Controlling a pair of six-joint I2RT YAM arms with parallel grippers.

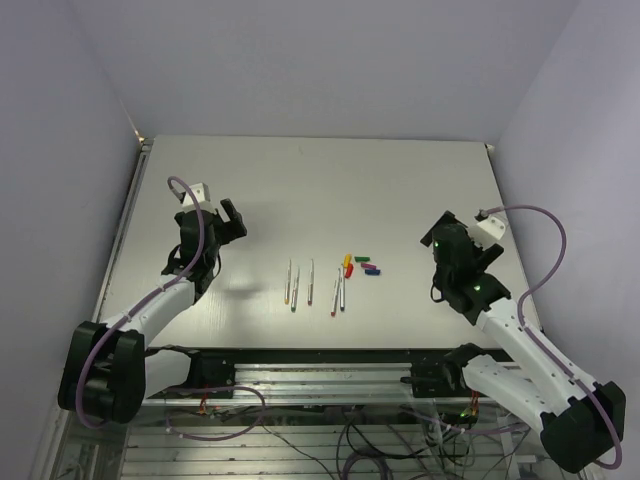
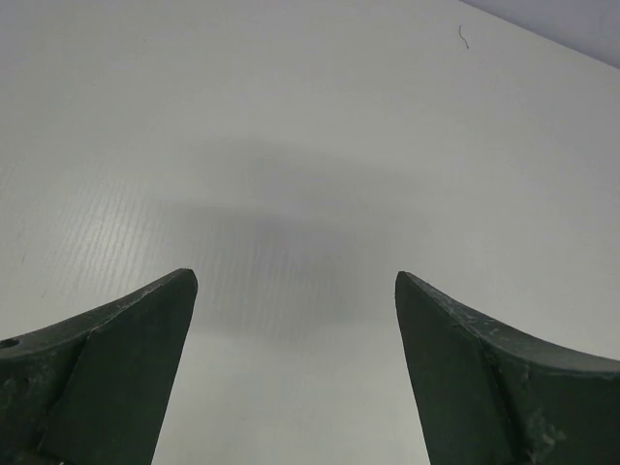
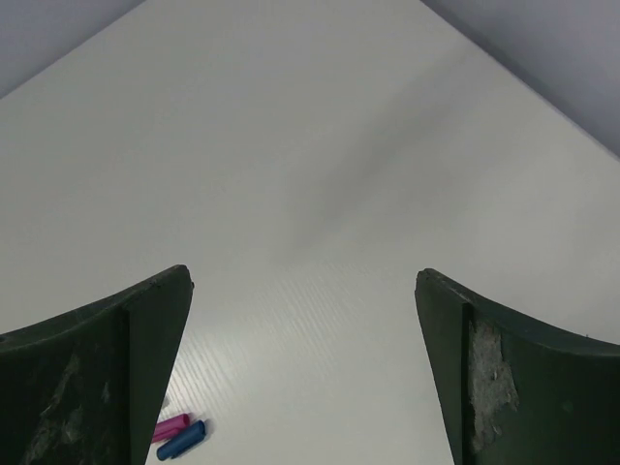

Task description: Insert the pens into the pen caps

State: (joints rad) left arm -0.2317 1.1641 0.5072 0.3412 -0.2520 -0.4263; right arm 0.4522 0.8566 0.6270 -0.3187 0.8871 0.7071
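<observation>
Several pens [image 1: 311, 282], thin silvery barrels, lie roughly parallel near the table's front middle. Just to their right sits a cluster of pen caps: yellow [image 1: 347, 260], green [image 1: 362, 259], red [image 1: 348, 271], purple [image 1: 366, 266] and blue [image 1: 372, 272]. My left gripper [image 1: 232, 222] hovers left of the pens, open and holding nothing, with only bare table between its fingers in the left wrist view [image 2: 295, 278]. My right gripper [image 1: 440, 235] hangs right of the caps, also open and holding nothing [image 3: 303, 275]. The purple cap [image 3: 170, 427] and blue cap [image 3: 182, 440] show at the lower left of the right wrist view.
The white table [image 1: 300, 180] is walled at the back and on both sides. A metal rail with loose cables [image 1: 320, 400] runs along the near edge between the arm bases.
</observation>
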